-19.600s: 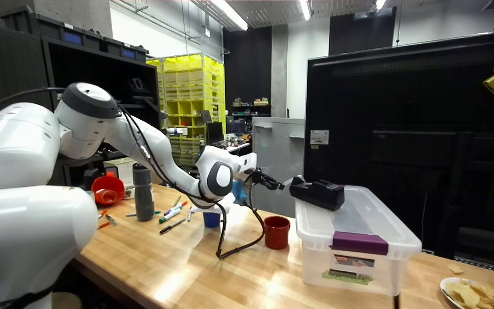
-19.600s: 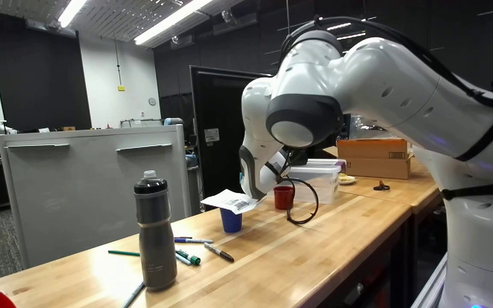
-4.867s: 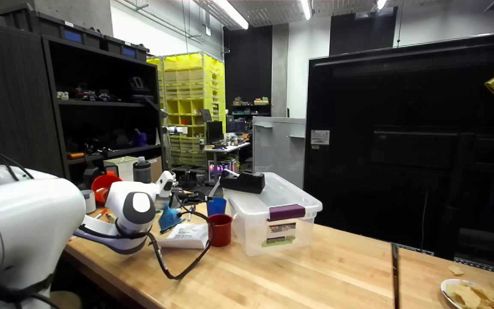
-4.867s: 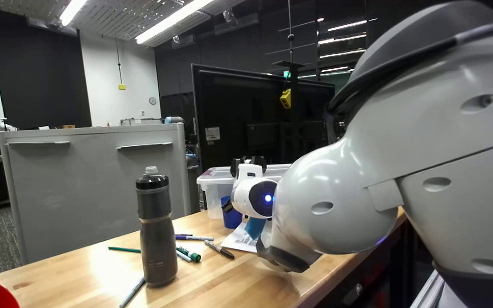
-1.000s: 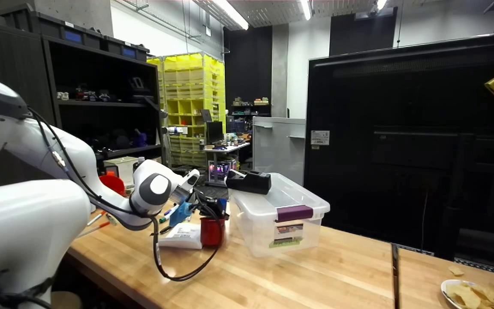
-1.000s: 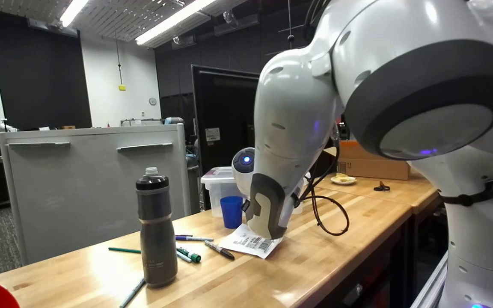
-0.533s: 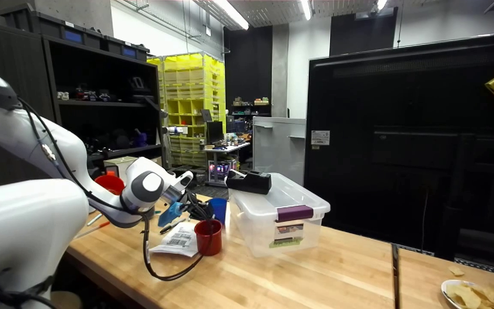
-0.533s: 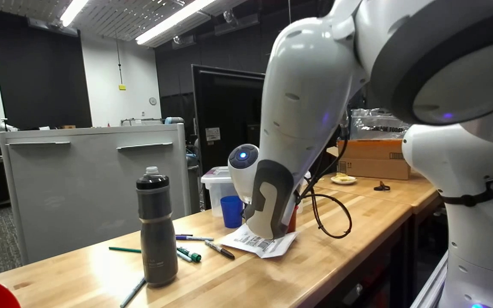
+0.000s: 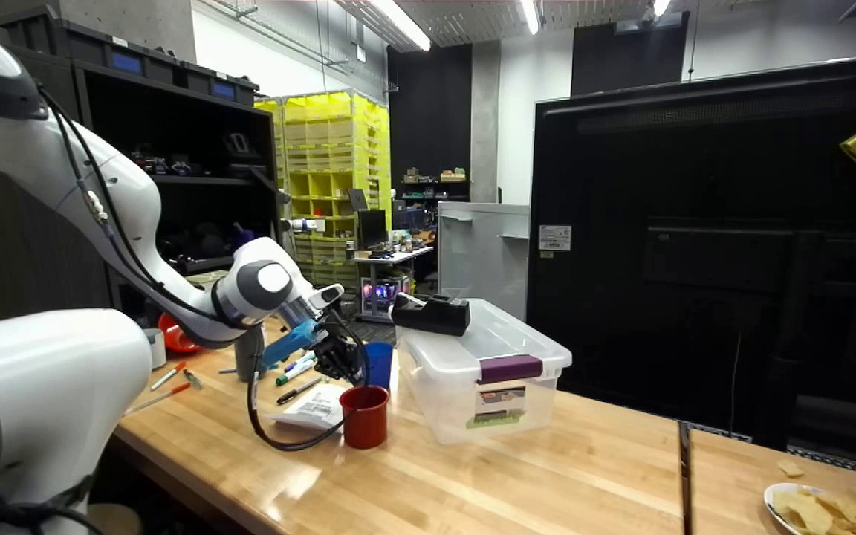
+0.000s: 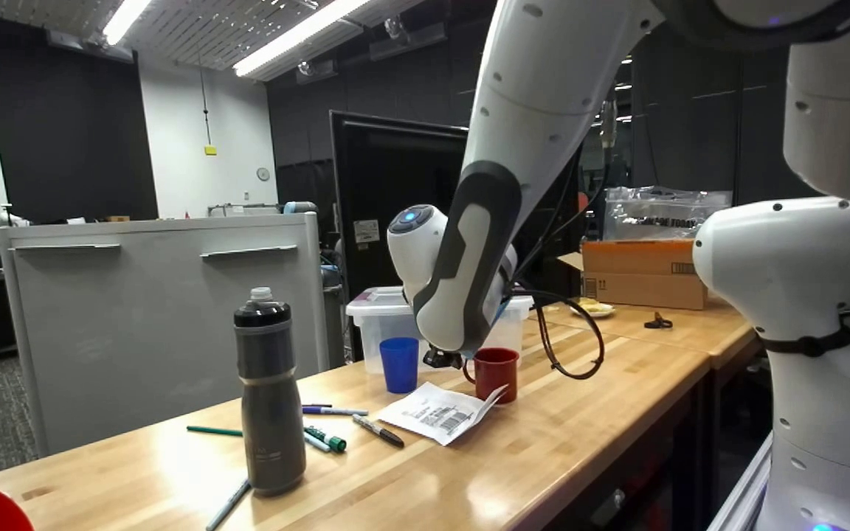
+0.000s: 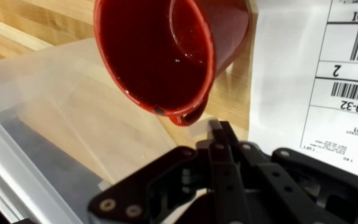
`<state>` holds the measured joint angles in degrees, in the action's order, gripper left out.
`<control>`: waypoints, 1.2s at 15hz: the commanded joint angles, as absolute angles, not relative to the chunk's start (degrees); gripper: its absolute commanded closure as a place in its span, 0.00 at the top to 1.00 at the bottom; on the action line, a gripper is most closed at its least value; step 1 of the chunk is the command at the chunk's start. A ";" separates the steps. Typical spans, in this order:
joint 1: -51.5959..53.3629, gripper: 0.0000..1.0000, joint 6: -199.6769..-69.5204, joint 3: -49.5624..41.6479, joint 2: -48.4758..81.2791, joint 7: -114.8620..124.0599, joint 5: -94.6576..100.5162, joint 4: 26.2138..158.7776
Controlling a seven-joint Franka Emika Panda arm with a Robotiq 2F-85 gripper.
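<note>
Can see red mug [image 11: 154, 56] standing upright on table [image 9: 547, 475], rim up. Have gripper [image 11: 221, 124] just beside mug's handle, jaws together, slim gap to mug showing in wrist view. Also see envelope [image 10: 429, 411] lying right beside mug, one edge lifted, can't tell if touching. Picking out blue cup [image 10: 399, 366] near mug on handle side; plastic box [image 9: 432, 405] near mug too, strip of wood between. In an exterior view, see cable [image 9: 287, 447] looping across front of mug. Can follow robot-side table edge well apart from mug, stretch of wood between.
</note>
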<state>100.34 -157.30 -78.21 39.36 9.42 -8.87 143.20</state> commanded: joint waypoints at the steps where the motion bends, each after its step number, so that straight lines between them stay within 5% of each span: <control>1: 101.55 0.00 -150.20 -81.76 28.63 7.04 -3.34 142.75; 18: 104.59 0.00 -132.42 -82.13 13.17 5.50 0.10 139.65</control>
<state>103.38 -136.25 -82.11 16.63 6.93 1.05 141.09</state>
